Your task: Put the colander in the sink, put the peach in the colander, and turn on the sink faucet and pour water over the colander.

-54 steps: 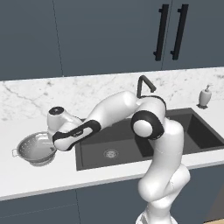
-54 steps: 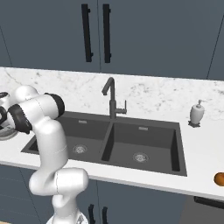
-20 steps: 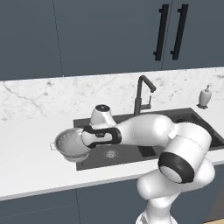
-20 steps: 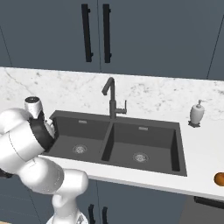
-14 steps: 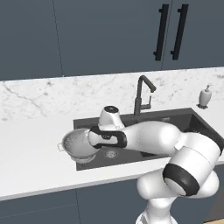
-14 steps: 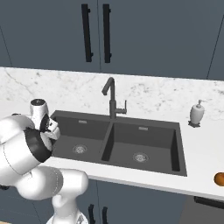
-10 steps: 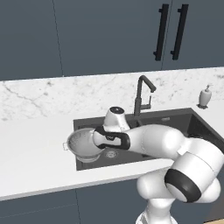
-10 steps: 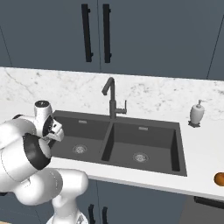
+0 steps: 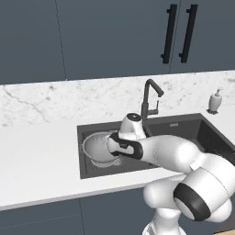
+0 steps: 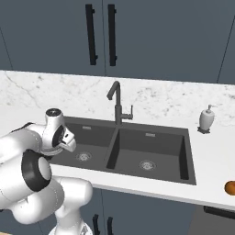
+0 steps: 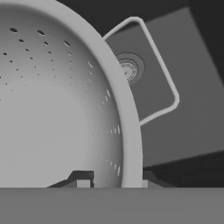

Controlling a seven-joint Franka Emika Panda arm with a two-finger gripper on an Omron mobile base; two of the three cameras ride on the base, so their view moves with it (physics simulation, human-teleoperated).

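Gripping the rim of the colander (image 9: 98,148), the jaws are clamped with one fingertip inside and one outside — it hangs over the left basin of the sink (image 9: 87,169), above the drain. Letting go from this height, tilted, could tip it — or the thin-rim pinch could slip.

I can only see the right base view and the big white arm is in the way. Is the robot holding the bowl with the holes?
Observer: Yes. The left base view shows the colander held over the sink's left basin.
Operator: How's it pinching it?
Observer: In the hand view the gripper is shut on the rim, one fingertip inside the bowl, one outside.
Operator: What's below?
Observer: The drain, seen through the colander's side handle.
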